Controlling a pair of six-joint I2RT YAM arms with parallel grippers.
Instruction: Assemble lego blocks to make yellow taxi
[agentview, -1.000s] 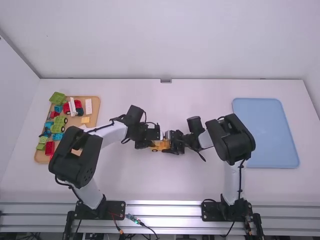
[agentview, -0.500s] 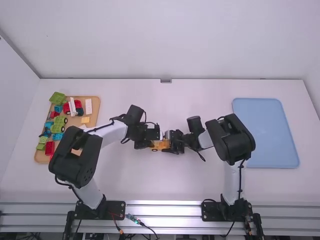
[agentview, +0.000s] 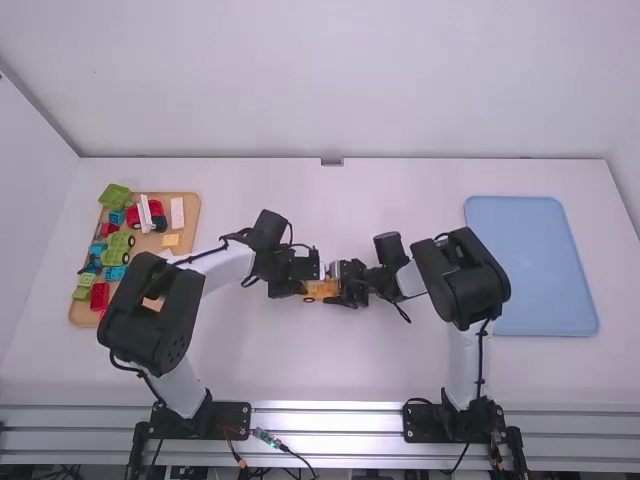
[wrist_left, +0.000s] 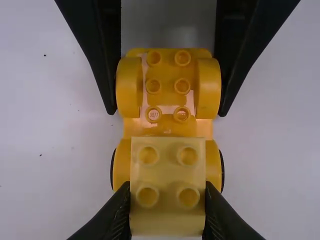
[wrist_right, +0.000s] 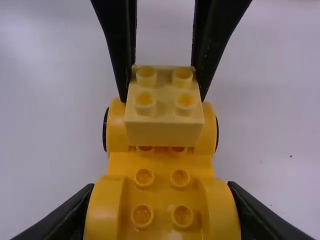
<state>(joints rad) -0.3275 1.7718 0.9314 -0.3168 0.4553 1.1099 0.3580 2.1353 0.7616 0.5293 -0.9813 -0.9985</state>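
Pale yellow block (wrist_right: 164, 131) stood over the nine-o'clock end of the yellow chassis (wrist_left: 167, 129).
From the left gripper (wrist_left: 167, 197), narrowed on the block, the chassis ran toward three o'clock, its long axis nine to three; the right gripper (wrist_left: 167, 109) clasped its far end. One block, one chassis, six bare studs showed; whether the block was seated, I couldn't tell. Pressing down seemed next, left arm nearer.

From my station I see bright, even light across the worktop (agentview: 400, 370) in the high view, its shadows faint and soft. Glare streaks the metal rail (agentview: 330, 425) along its near edge. Both wrist views reach me dimmer, with pale highlights on the yellow chassis (wrist_right: 160, 165).
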